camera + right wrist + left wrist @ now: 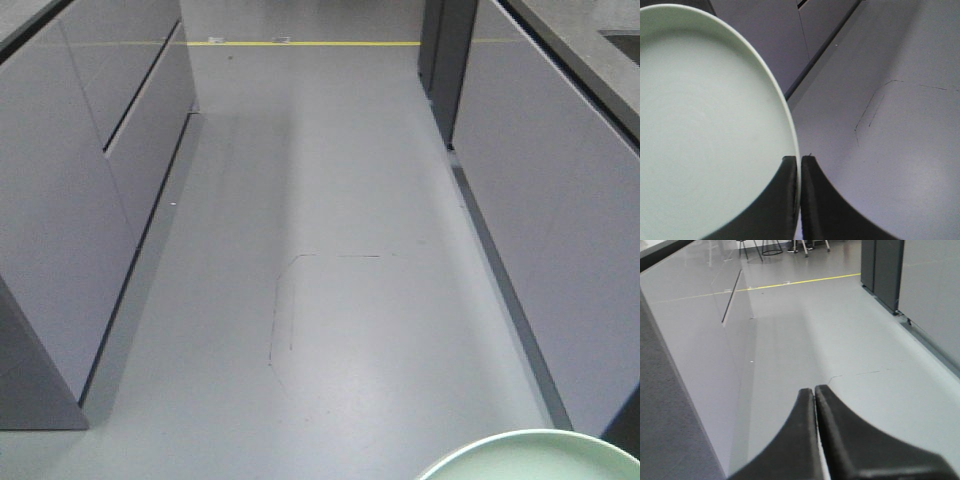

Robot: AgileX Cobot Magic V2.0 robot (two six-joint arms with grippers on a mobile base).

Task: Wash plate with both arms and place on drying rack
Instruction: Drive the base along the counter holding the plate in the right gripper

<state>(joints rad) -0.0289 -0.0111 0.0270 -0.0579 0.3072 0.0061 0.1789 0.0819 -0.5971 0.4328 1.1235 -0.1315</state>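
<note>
Room: I'm looking down a narrow aisle of grey floor (340,200) between two runs of grey cabinet fronts (70,200), with a yellow line (300,43) taped across the far end.
Plate: the pale green plate (705,125) is held off the floor at the end of the aisle opposite the yellow line. In the front view only an arc of its rim shows, low on my right side.
Right arm: the right gripper (799,161) is clamped on the plate's rim, one finger on each face, with the edge running straight between them.
Left arm: the left gripper (814,390) has its fingers pressed together on nothing and points up the aisle toward the yellow line.
Key relation: in the right wrist view the plate spreads away to one side of the pinch. I judge its bulk lies toward the left arm, which has to come across to it.
Rack: the drying rack shows in no view, so I judge that washing and racking are both not yet done.
Risk: pinched at one edge only, the plate could swing or slip.
</note>
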